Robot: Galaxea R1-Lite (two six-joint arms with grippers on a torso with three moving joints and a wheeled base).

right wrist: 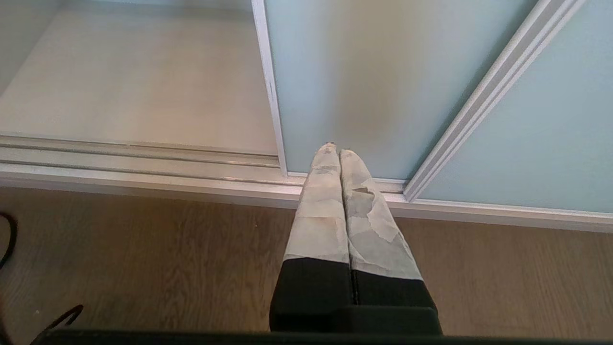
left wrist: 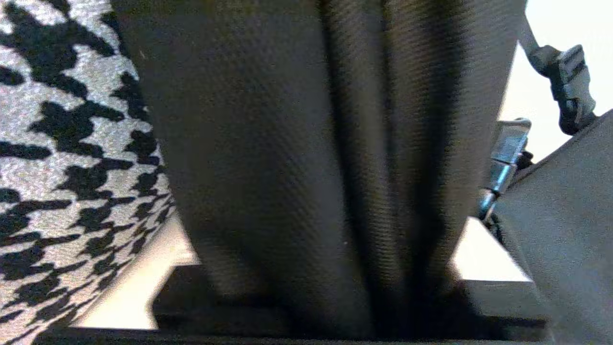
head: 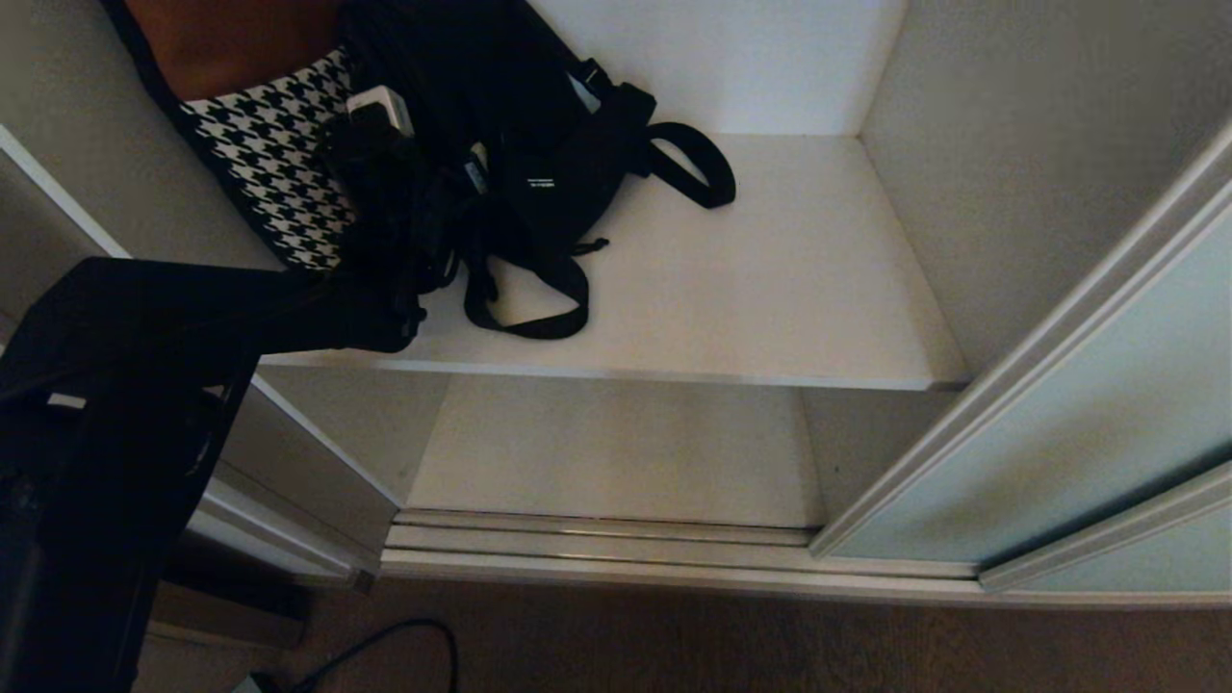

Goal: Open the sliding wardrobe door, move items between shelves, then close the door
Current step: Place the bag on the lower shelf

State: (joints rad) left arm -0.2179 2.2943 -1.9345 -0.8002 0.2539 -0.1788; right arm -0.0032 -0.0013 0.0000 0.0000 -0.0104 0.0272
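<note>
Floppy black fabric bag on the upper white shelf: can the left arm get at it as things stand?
Probably yes. The sliding frosted-glass door stands aside, and the left gripper is already at the floppy black fabric bag on the white shelf, with black fabric right before its camera.

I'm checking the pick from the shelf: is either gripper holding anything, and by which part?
Cannot tell for the left gripper, buried among the black bag. The right gripper holds nothing.

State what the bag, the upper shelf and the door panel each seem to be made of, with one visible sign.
Bag: black woven fabric, probably nylon; fine weave shows close up, and it lies limp.
Shelf: smooth white laminate board, likely; thin silvery front edge.
Door: frosted pale blue-green glass, perhaps acrylic; matt, in an off-white frame.
</note>
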